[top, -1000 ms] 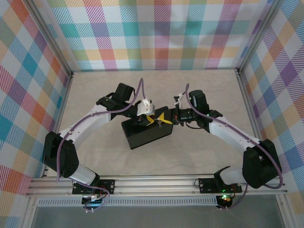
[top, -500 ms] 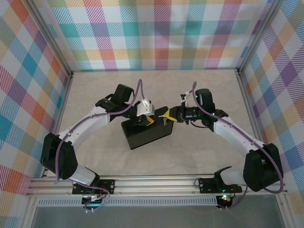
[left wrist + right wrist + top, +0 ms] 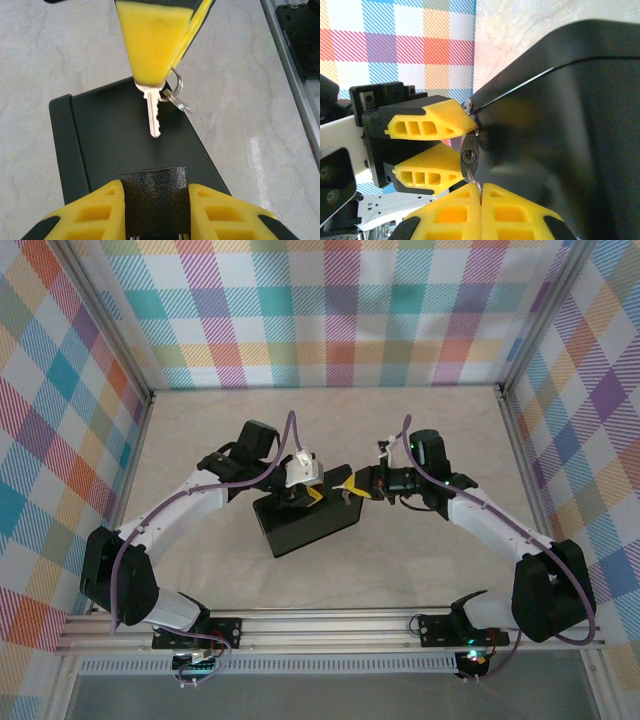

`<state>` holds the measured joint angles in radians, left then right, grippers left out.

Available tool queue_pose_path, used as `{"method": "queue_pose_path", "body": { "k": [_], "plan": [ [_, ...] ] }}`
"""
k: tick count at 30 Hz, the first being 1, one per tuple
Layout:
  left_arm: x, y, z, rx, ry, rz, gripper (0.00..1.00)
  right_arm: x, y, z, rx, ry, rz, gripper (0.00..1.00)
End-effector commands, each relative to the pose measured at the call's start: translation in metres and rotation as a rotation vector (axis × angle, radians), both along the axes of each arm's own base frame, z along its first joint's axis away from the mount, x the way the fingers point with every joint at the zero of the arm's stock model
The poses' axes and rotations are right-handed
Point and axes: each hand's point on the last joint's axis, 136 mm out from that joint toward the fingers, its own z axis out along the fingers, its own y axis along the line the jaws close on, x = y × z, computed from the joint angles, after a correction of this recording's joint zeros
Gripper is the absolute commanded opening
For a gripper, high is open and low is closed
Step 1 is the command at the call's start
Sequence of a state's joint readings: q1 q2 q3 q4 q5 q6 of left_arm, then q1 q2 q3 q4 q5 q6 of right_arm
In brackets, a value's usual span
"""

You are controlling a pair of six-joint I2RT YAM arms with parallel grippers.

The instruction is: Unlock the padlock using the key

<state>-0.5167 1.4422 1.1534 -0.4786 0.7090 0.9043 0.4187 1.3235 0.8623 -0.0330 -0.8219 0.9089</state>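
The fingers (image 3: 452, 212) of your right gripper (image 3: 481, 191) are pressed together on the head of the key (image 3: 154, 116). Its blade points at the padlock (image 3: 155, 202), tip just short of it. Your left gripper (image 3: 155, 187) has its fingers (image 3: 97, 210) clamped on the padlock's sides, over the black box (image 3: 107, 135).

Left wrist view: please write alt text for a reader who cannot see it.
The right end effector pinches a silver key, its blade pointing at the dark padlock gripped by the left end effector, not yet touching it. A dark box lies on the pale table beneath.
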Motion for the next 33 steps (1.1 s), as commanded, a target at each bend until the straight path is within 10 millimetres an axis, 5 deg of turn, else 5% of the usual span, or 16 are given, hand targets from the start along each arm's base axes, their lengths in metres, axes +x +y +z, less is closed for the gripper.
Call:
{"method": "queue_pose_path", "body": {
  "k": [1, 19, 27, 33],
  "plan": [
    [-0.008, -0.002, 0.007, -0.023, -0.013, -0.014, 0.18, -0.003, 0.004, -0.003, 0.011, 0.003, 0.018, 0.03],
    [-0.008, -0.005, 0.005, -0.042, -0.013, -0.024, 0.18, -0.002, 0.015, -0.002, 0.007, 0.002, 0.027, 0.03],
    [-0.008, -0.005, 0.005, -0.041, -0.009, -0.025, 0.18, 0.002, 0.006, -0.003, -0.016, -0.006, -0.013, 0.03],
    [-0.008, -0.005, 0.006, -0.040, -0.010, -0.023, 0.18, 0.003, 0.006, 0.011, 0.011, -0.046, -0.019, 0.03]
  ]
}}
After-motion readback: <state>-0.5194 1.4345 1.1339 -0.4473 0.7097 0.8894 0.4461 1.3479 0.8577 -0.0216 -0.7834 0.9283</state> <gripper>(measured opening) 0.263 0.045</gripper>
